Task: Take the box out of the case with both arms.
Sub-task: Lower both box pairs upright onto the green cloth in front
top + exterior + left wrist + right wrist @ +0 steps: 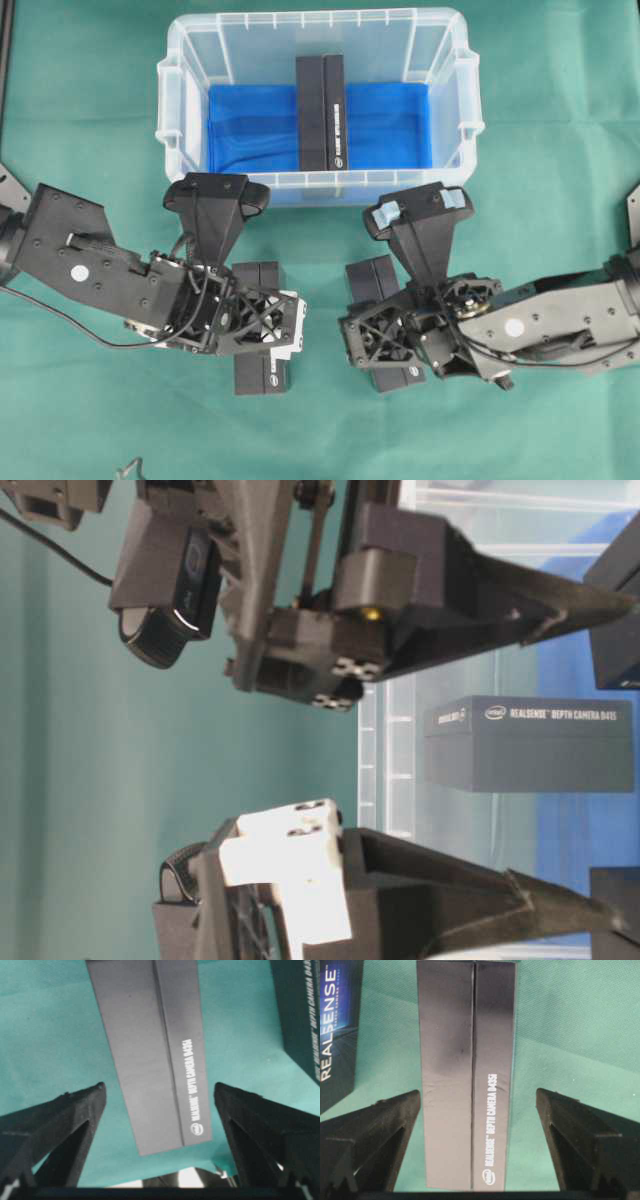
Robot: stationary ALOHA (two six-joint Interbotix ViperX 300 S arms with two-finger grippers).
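The clear case (190, 60) stands at the back with one black box (322, 110) upright on its blue floor; the same box shows through the case wall (525, 745). Two more black boxes stand on their long narrow sides on the green cloth in front of the case. My left gripper (262, 325) hovers open over the left box (262, 378), whose sides show cloth between them and the fingers (75, 1120) in the left wrist view. My right gripper (378, 325) is open over the right box (375, 275), which stands lengthwise between the wide-apart fingers (580, 1130).
Green cloth (560, 200) covers the table around the case. Each wrist view catches the neighbouring box at its edge (300, 1010) (337, 1025). A small dark metal piece (130, 467) lies at the front left edge.
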